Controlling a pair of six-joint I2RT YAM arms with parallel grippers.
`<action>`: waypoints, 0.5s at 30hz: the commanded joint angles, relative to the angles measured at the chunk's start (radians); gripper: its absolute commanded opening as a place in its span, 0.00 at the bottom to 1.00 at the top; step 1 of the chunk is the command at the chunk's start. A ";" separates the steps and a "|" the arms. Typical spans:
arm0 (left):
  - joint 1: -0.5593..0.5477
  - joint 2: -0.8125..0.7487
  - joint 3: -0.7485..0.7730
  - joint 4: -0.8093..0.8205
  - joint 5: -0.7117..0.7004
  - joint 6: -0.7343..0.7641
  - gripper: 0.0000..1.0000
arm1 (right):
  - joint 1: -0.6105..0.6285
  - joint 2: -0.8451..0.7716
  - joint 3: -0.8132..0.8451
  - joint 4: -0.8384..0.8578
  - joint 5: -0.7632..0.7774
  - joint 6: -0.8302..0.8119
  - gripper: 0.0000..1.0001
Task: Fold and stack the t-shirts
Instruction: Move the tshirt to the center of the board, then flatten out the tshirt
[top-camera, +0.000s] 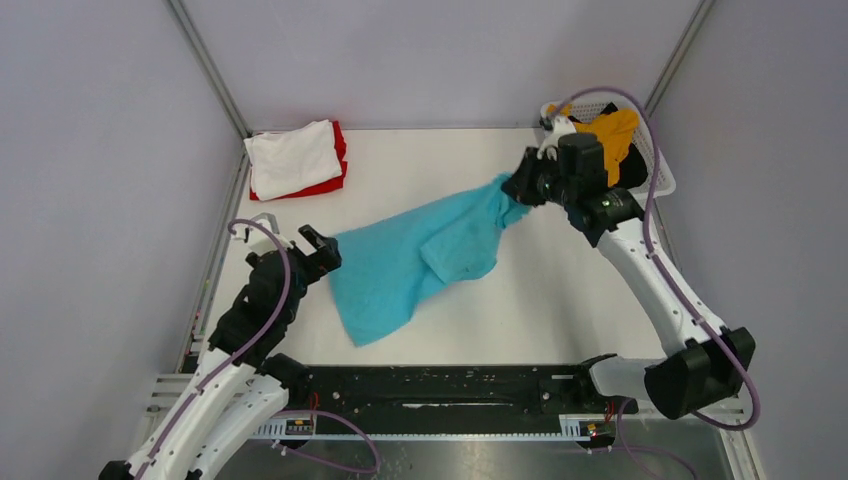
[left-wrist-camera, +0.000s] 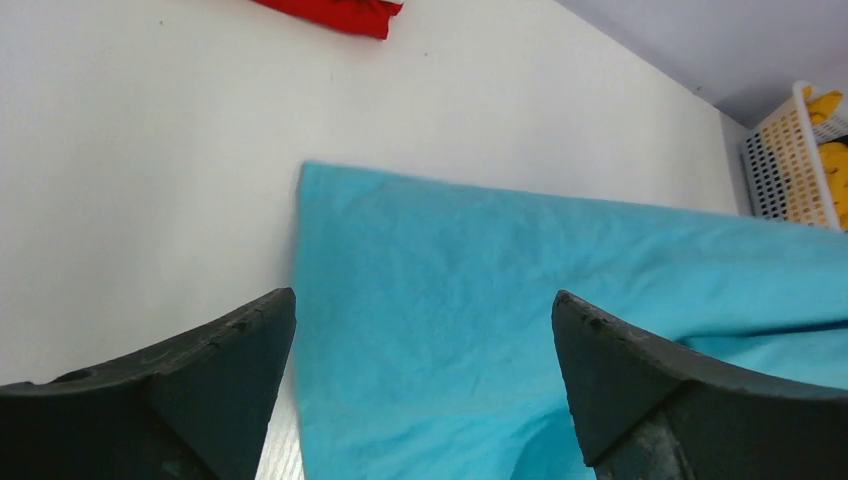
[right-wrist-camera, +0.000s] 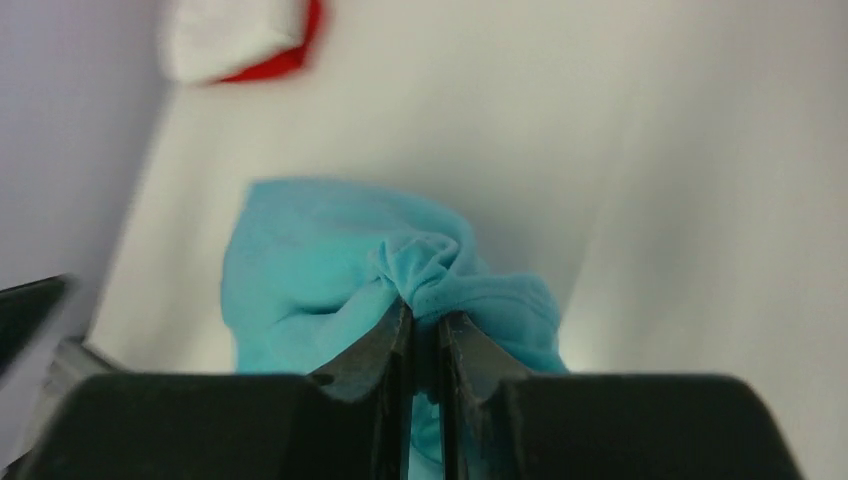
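A teal t-shirt (top-camera: 420, 255) lies stretched across the middle of the table. My right gripper (top-camera: 520, 185) is shut on its far right end and lifts that end; the right wrist view shows teal cloth (right-wrist-camera: 440, 270) pinched between the jaws (right-wrist-camera: 424, 318). My left gripper (top-camera: 322, 248) is open well above the shirt's left edge, with teal cloth (left-wrist-camera: 440, 300) between and beyond the fingers (left-wrist-camera: 425, 305). A folded white t-shirt (top-camera: 292, 157) lies on a folded red t-shirt (top-camera: 335, 180) at the back left. A mustard yellow t-shirt (top-camera: 617, 130) and a black one (top-camera: 632, 170) sit in the basket.
A white plastic mesh basket (top-camera: 662, 175) stands at the back right corner, right behind my right gripper. Grey walls close in the table on the left, the back and the right. A black rail (top-camera: 450, 385) runs along the near edge between the arm bases.
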 joint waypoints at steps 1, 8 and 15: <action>0.002 0.079 0.033 0.034 0.003 -0.016 0.99 | -0.148 0.023 -0.336 0.130 0.194 0.157 0.29; 0.002 0.245 0.049 0.044 0.184 -0.043 0.99 | -0.219 0.163 -0.295 -0.084 0.397 0.180 0.99; 0.000 0.284 -0.060 0.033 0.400 -0.043 0.99 | -0.156 0.064 -0.393 -0.053 0.447 0.160 1.00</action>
